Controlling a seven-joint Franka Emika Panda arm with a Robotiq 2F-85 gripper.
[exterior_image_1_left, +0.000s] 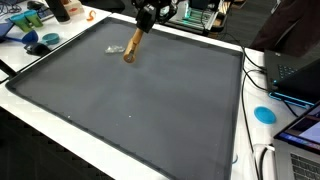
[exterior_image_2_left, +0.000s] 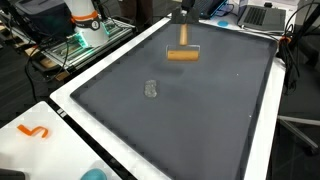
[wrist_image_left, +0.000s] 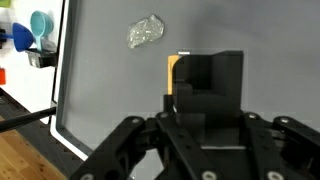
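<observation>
The black Robotiq gripper (exterior_image_1_left: 147, 18) is clenched on the upper end of a tan wooden-looking hand roller with an orange-brown lower end (exterior_image_1_left: 133, 45). The roller hangs slanted beneath it, over the far part of the dark grey mat with a raised black rim (exterior_image_1_left: 150, 110). A crumpled scrap of clear plastic (exterior_image_1_left: 112, 49) lies on the mat near the roller's lower end, apart from it.

We judge the roller light and stiff, since its handle keeps a straight line with no sag. Its surface looks smooth, so gripped this close to one end it could swivel or slip between the pads. A hold nearer the middle of the shaft, jaws across its narrow width, would give us better control. The thicker orange-brown end looks a poorer place to pinch. It does not strike us as fragile.

Much is hard to read. In the wrist view the gripper's own black body covers nearly all of the roller, leaving only an orange sliver. The lower end hangs above the mat. In an exterior view that end reads as a short crossbar, so the true shape is a T-headed tool, not a plain rod. The fingertips show clearly in no view, and the arm is cut off at the frame edge.
</observation>
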